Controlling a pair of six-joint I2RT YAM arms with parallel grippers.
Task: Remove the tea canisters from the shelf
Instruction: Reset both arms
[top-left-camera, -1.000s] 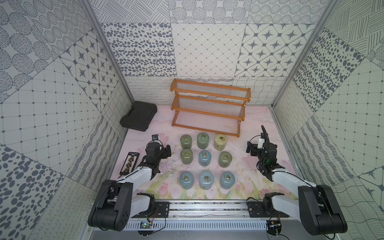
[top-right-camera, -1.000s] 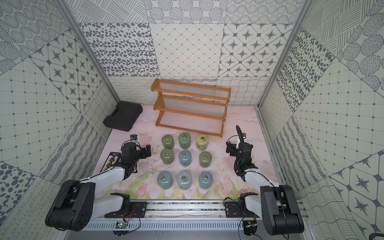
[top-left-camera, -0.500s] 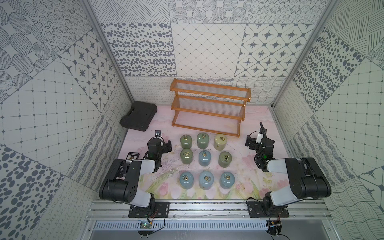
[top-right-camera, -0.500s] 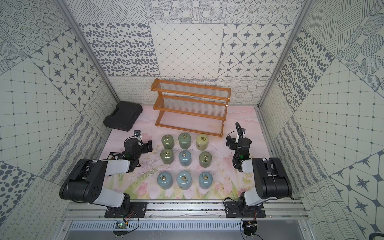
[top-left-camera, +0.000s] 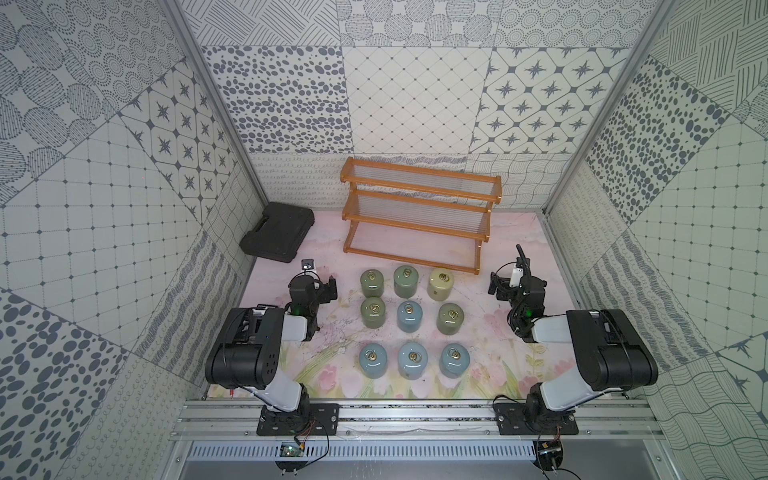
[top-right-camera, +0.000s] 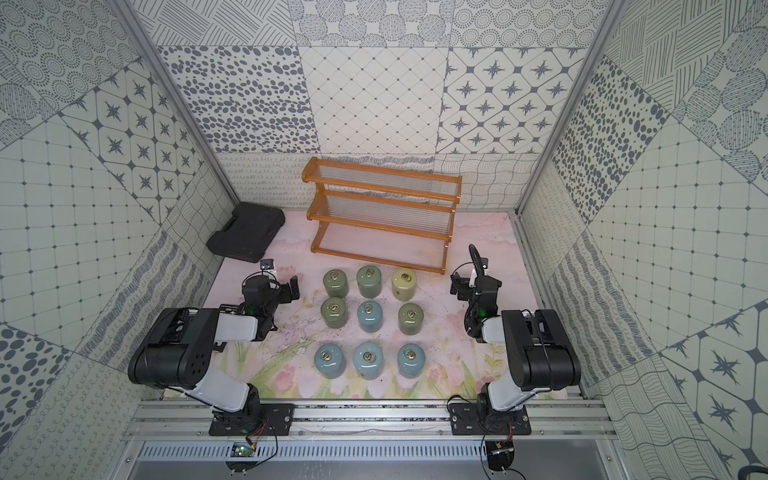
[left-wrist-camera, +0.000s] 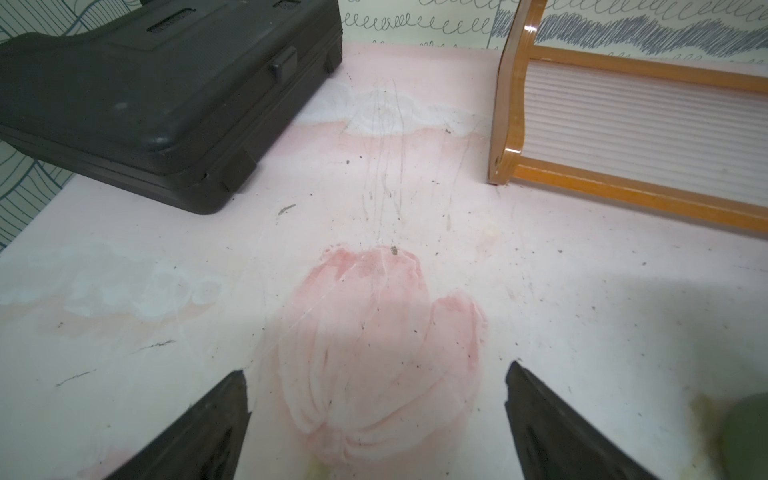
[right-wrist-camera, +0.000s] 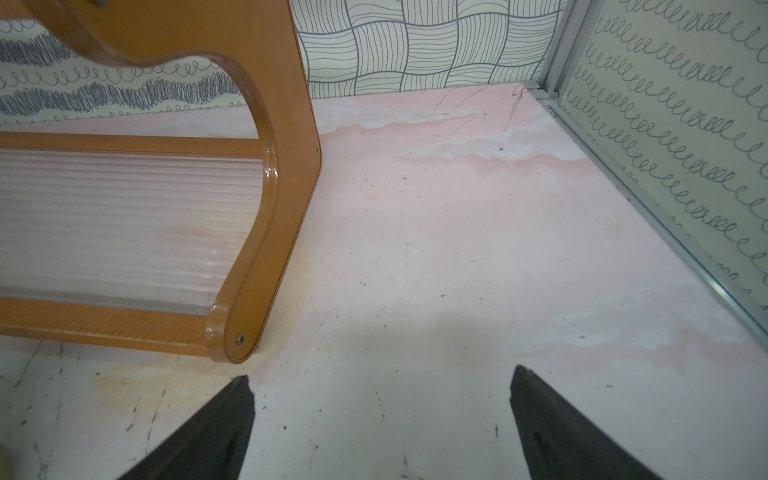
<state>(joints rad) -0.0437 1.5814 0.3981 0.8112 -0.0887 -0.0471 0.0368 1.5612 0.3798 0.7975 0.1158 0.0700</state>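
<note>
Ceramic tea canisters (top-left-camera: 409, 316): all nine stand upright on the table (top-left-camera: 490, 345) in a three-by-three block, in front of the shelf and apart from it.
Shelf (top-left-camera: 411, 260): all three tiers are bare in both top views, so the task looks done.
Left gripper (left-wrist-camera: 376, 370): jaws spread wide with nothing between them, low over the table, just beside the block's left edge.
Right gripper (right-wrist-camera: 380, 374): jaws spread wide and empty, low, near the shelf's right end post.
Risk on the left: a sideways sweep toward the centre would probably strike the green canister (top-left-camera: 371, 282) at the block's back-left corner.
Risk on the right: turning inward could clip the shelf's foot or nudge the cream canister (top-left-camera: 440, 284).
Risk inside the block: the jars stand close together, so one tipped jar would likely knock its neighbour. Glazed ceramic may chip, and a lid may come off.
Risk to the task: any further reach is probably needless and could only disturb jars that are already down.
Safest exit: lift each arm straight up before drawing it back.
Black case (top-left-camera: 278, 232): well apart from the jars, unlikely to matter.
</note>
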